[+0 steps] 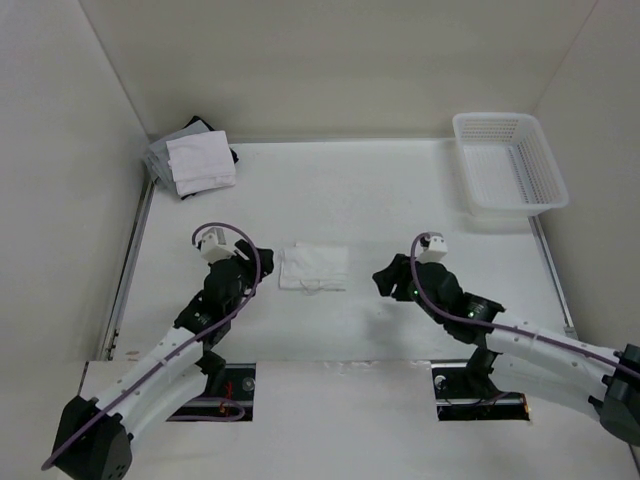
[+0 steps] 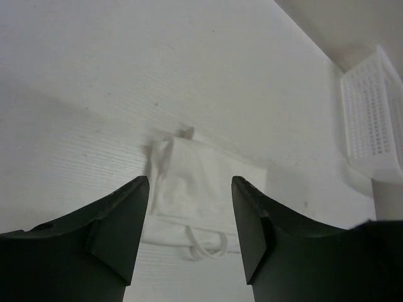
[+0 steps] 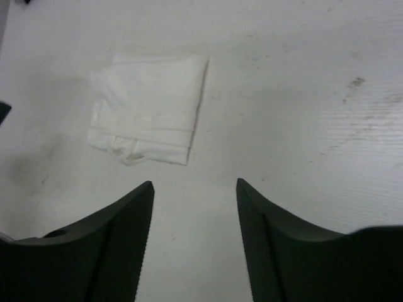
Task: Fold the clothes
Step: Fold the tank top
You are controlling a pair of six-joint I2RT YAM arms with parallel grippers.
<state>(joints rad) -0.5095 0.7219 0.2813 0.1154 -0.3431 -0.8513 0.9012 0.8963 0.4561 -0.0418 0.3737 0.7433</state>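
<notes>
Clothes [image 1: 314, 268] lie folded mid-frame on the counter [image 1: 400, 200], long axis left-right, between your pincers. Left pincer [image 1: 262, 262] is just beside them, jaws apart, empty. Right pincer [image 1: 383, 281] is farther off, likewise apart.

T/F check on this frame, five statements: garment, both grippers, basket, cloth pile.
1. The white garment lies folded on the table. True.
2. The left gripper is clamped on the white garment. False: its jaws stand apart with nothing between them, and the garment lies on the table beyond them.
3. The right gripper is open and empty. True.
4. The mesh basket holds a folded garment. False: it looks empty.
5. The cloth pile sits at the table's far right corner. False: it is at the far left corner, and the basket is at the far right.
</notes>
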